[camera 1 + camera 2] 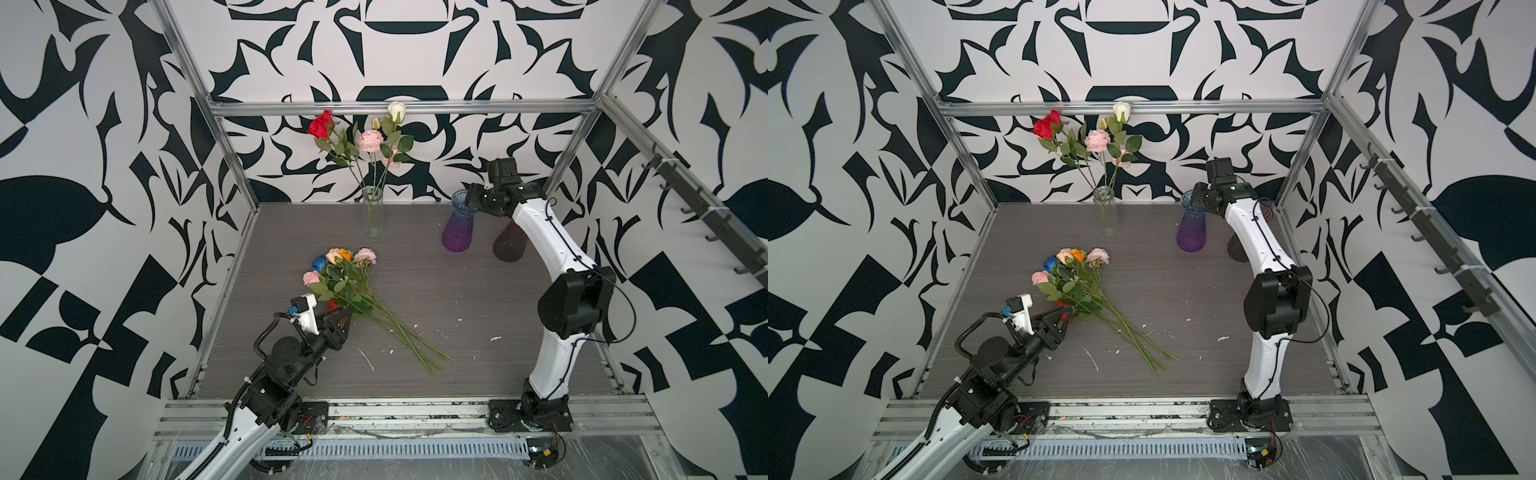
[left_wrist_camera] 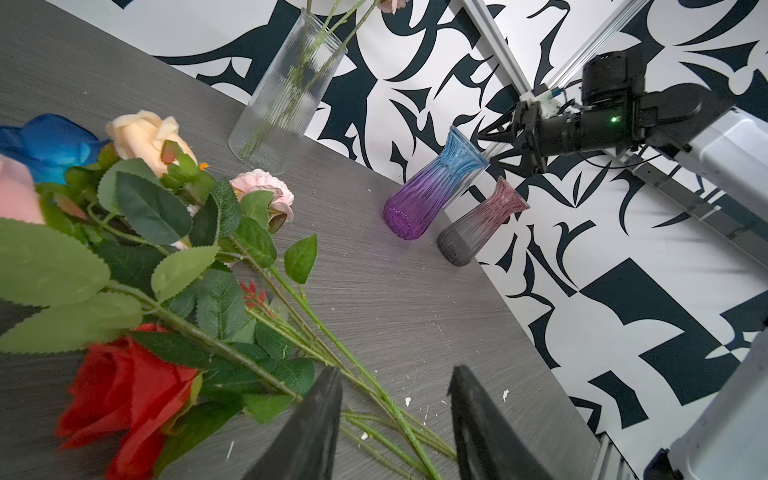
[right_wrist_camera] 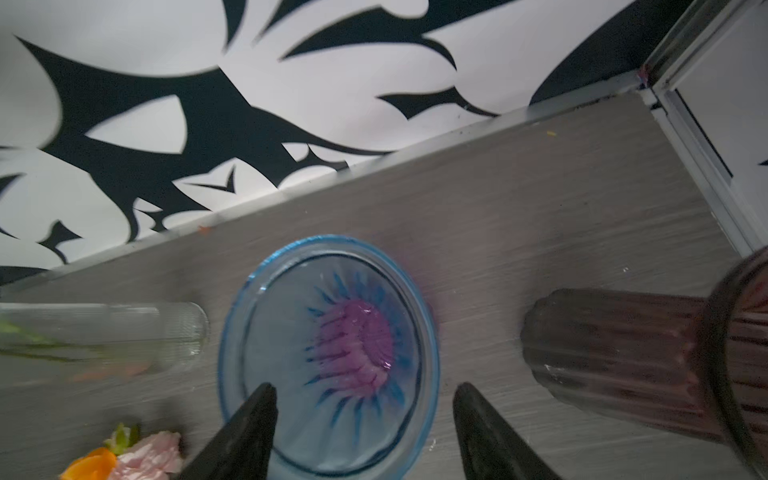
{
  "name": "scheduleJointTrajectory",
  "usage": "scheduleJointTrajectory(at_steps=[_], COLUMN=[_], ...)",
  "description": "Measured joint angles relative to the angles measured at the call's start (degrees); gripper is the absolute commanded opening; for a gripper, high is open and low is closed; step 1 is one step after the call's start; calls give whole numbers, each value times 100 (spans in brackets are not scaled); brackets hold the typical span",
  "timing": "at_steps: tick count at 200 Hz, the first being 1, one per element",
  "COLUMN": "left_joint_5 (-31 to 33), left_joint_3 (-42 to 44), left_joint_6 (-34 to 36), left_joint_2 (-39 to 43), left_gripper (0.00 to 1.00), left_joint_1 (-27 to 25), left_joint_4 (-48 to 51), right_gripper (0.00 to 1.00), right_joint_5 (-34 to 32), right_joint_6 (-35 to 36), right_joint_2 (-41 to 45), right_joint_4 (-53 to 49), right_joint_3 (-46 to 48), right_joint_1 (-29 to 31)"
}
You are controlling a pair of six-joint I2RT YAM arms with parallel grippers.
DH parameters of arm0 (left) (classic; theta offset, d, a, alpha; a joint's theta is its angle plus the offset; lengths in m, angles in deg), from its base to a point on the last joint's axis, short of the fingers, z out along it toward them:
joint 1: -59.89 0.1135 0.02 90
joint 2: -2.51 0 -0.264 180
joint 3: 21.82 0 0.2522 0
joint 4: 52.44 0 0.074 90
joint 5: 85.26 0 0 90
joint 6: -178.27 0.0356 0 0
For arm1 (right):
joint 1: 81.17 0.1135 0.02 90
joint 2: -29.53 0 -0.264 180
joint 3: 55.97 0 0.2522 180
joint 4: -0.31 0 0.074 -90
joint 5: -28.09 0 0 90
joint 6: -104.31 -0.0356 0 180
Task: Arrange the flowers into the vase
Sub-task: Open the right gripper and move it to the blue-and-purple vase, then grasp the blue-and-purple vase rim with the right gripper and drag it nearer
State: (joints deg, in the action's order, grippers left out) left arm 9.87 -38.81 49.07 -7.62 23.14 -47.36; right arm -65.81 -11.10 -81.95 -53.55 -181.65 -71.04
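Flowers [image 1: 349, 286] lie bunched on the table [image 1: 457, 311], three more standing in the clear vase [image 1: 372, 216]; left gripper [image 2: 395, 374] hangs spread over the bunch's stems, right gripper [image 3: 363, 388] unclenched astride the blue-purple vase [image 1: 457, 232] rim, so picking seems in hand, needing one stem pinched alone.

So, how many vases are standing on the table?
3. A clear vase holding flowers stands at the back middle; a blue-purple vase is right of it; a dark vase stands further right. None seems hidden.
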Motion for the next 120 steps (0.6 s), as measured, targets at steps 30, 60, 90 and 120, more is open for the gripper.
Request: scheduleJointTrajectory(at_steps=[30, 60, 90, 120], left_joint_5=[0, 0, 0, -2], left_joint_3=[0, 0, 0, 0], left_joint_6=[0, 0, 0, 0], left_joint_2=[2, 24, 37, 48], left_gripper=[47, 47, 47, 47], left_joint_1=[0, 0, 0, 0], left_joint_4=[0, 2, 17, 46], right_gripper=[57, 27, 0, 0], right_joint_5=[-96, -96, 98, 280], right_joint_6=[-2, 15, -164, -330], right_joint_2=[-120, -157, -166, 0], right_joint_4=[-87, -74, 46, 212], right_joint_3=[-13, -44, -22, 205], right_joint_1=[-17, -26, -68, -61])
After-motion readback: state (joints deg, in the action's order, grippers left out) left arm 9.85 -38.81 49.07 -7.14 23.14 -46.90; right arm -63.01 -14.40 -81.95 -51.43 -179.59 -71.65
